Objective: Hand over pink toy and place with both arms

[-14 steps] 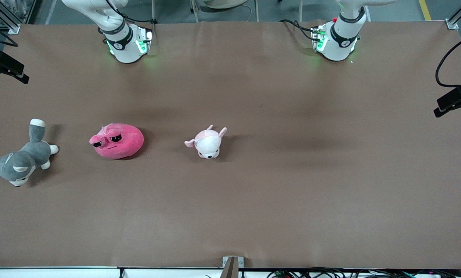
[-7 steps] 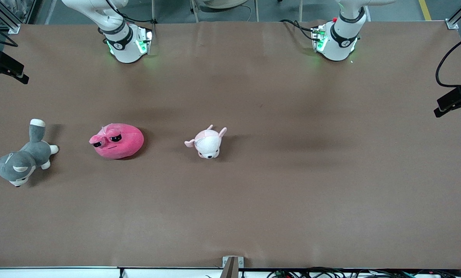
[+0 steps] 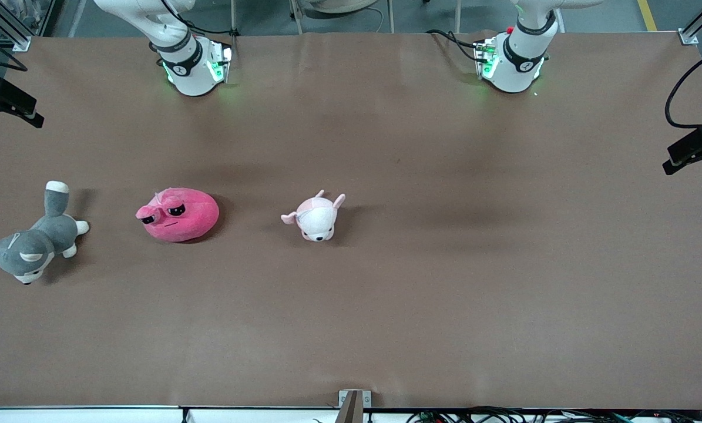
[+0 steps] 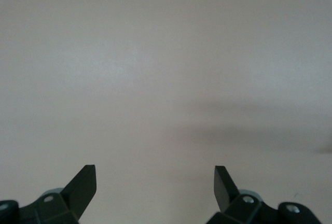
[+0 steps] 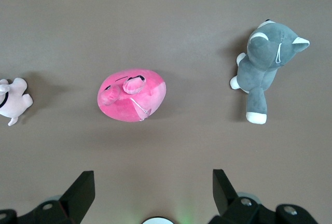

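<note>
The pink toy [image 3: 178, 214], a hot-pink rounded blob with droopy black eyes, lies on the brown table toward the right arm's end; the right wrist view shows the pink toy [image 5: 133, 102] from high above. My right gripper [image 5: 153, 181] hangs open and empty well above the table, with its fingertips apart. My left gripper [image 4: 155, 177] is open too, over bare tabletop, holding nothing. In the front view the two arms' bases and both grippers show.
A small pale pink-and-white eared plush [image 3: 316, 216] lies mid-table beside the pink toy. A grey-and-white cat plush [image 3: 32, 244] lies at the right arm's end of the table. My black grippers hang above both table ends.
</note>
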`<state>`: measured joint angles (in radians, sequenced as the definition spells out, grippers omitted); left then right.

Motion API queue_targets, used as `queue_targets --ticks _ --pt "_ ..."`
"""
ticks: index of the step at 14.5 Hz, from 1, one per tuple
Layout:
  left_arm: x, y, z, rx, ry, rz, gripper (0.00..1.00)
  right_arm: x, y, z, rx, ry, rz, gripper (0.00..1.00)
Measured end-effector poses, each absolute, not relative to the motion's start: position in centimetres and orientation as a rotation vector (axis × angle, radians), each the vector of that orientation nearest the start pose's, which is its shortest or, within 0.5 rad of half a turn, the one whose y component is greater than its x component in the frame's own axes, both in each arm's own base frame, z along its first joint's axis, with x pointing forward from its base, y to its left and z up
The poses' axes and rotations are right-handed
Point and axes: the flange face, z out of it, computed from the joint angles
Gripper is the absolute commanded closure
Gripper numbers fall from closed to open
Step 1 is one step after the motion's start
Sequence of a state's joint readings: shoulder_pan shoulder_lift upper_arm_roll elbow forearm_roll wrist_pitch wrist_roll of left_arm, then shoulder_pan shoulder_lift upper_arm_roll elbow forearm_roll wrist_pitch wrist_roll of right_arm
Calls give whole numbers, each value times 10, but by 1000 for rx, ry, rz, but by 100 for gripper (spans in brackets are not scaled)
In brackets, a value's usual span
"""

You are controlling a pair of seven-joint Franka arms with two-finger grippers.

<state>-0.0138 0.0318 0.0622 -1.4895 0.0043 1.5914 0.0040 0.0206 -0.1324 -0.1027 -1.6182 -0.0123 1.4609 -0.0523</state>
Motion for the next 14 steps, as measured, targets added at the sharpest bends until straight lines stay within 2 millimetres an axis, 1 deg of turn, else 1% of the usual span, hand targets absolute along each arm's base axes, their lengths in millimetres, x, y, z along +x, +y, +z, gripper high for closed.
queue_targets --ticks 3,5,11,14 --pt "554 27 646 -3134 -70 -99 0 499 -47 662 -3138 47 40 0" --pt "550 27 646 -3135 -70 -97 0 499 -47 662 -3138 47 40 0" --pt "549 27 646 -3135 -69 -95 0 499 -47 662 -3138 47 40 0" --pt "550 22 646 -3135 -53 -95 0 499 -47 662 -3138 49 41 0"
